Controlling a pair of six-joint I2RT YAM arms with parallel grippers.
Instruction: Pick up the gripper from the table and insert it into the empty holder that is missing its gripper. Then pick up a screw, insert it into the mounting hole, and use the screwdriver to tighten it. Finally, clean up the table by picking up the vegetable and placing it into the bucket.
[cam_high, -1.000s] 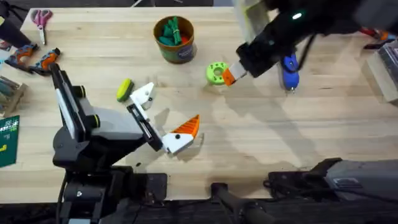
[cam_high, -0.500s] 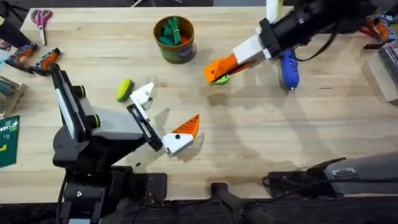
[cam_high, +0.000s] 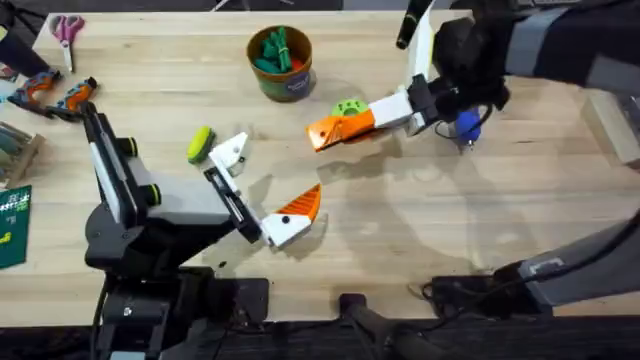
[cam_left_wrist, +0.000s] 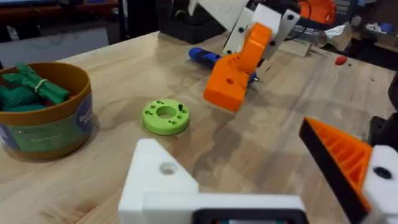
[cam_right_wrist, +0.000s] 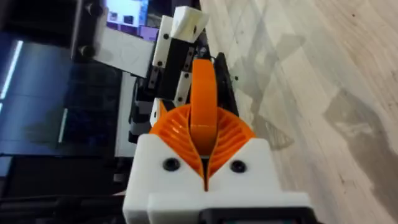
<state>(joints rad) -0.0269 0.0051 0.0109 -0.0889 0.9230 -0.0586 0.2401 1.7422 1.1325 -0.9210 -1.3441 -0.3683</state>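
My right gripper (cam_high: 338, 129) hangs low over the table's middle, shut on the orange wedge-shaped gripper (cam_high: 322, 135), which juts out toward the left arm. In the right wrist view the gripper (cam_right_wrist: 202, 87) stands clamped between my ribbed pads. My left gripper (cam_high: 268, 180) is open. Its far finger is the bare white holder (cam_high: 232, 152), and its near finger carries an orange pad (cam_high: 303, 204). The holder (cam_left_wrist: 160, 179) shows a mounting hole. The blue screwdriver (cam_high: 465, 124) lies under my right arm. The yellow-green vegetable (cam_high: 200, 143) lies left of the holder. The bucket (cam_high: 281, 62) stands at the back.
A lime-green ring (cam_high: 348, 107) lies just behind the held wedge. Scissors (cam_high: 67, 28) and orange-handled tools (cam_high: 55, 92) lie at the far left. A green card (cam_high: 12, 225) lies at the left edge. A pale box (cam_high: 615, 115) sits at the right edge.
My right arm has swung left and toward the near side, carrying the orange gripper past the green ring toward the left arm's jaw. The left arm has not moved.
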